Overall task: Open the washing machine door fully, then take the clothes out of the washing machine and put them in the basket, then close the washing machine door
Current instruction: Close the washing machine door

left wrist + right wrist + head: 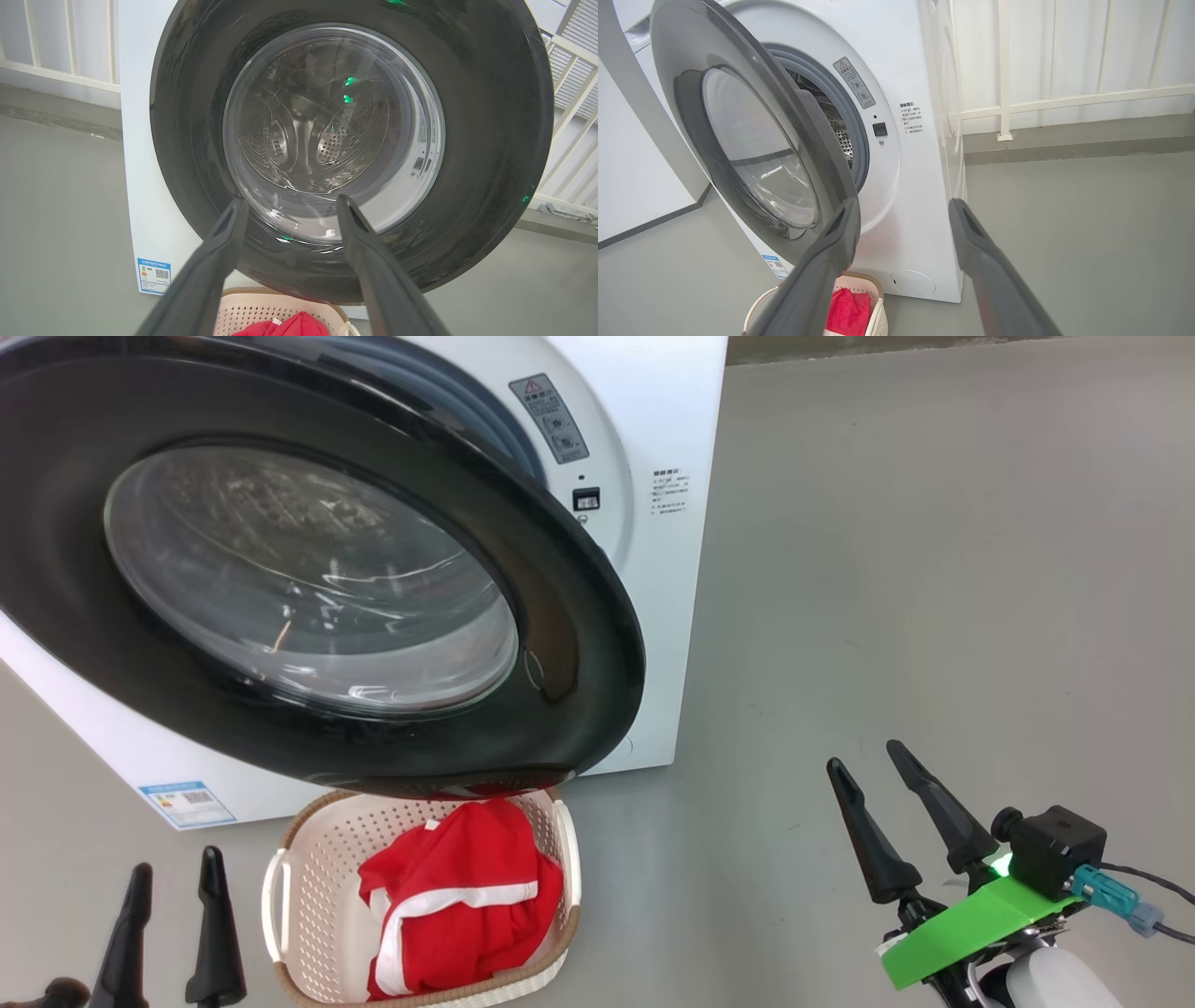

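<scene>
Clothes fill the basket, seemingly under ajar door; left tool, right tool released.

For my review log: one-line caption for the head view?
Door half-open, red clothes in basket beneath it; left gripper and right gripper open, empty.

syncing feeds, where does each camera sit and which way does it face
Head: on the head, looking down at the washing machine door, basket and clothes; left gripper, right gripper at bottom.
Left wrist: left arm, facing the door glass head-on, own fingers below.
Right wrist: right arm, viewing the ajar door obliquely, own fingers below.
All share the basket.
</scene>
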Available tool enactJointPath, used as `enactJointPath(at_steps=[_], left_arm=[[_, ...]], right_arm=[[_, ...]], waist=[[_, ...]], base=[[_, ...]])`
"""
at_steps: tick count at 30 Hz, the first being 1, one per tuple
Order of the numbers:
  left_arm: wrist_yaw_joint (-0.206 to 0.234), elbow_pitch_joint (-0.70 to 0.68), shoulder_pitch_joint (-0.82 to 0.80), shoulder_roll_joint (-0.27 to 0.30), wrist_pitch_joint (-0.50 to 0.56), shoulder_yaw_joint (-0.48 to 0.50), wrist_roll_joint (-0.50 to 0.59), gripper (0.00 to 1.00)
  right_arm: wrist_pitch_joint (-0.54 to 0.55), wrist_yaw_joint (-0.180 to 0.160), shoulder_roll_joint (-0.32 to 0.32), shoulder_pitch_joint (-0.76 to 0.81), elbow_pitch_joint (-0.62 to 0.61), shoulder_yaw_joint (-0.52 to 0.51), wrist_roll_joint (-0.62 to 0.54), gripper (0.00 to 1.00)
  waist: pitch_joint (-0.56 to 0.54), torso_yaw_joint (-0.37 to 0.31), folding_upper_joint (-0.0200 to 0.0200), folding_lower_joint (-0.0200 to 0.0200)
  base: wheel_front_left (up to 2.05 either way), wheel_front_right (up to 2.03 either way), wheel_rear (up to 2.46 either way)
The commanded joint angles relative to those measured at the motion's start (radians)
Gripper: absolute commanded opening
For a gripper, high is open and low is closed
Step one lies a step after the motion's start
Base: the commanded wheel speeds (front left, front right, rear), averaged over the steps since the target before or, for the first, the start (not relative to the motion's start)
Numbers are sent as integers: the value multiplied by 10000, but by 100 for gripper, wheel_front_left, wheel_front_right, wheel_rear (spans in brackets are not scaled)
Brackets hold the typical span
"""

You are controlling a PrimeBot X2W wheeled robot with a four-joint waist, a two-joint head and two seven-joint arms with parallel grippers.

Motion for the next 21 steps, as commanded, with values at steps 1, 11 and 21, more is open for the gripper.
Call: enactJointPath(at_steps=[1, 11, 21], left_arm=[[-80, -297, -67, 40, -122, 426, 230, 100], [-180, -241, 4, -257, -123, 449, 584, 100], [-201, -112, 53, -368, -123, 339, 691, 100]], right_arm=[[-48, 16, -109, 14, -216, 152, 33, 100], [-48, 16, -123, 11, -262, 73, 20, 100], [-48, 16, -135, 32, -236, 75, 40, 100]], waist=[[2, -2, 0, 0], [62, 30, 0, 0], [28, 57, 0, 0]], base=[[0, 0, 0], [0, 0, 0], [0, 0, 0]])
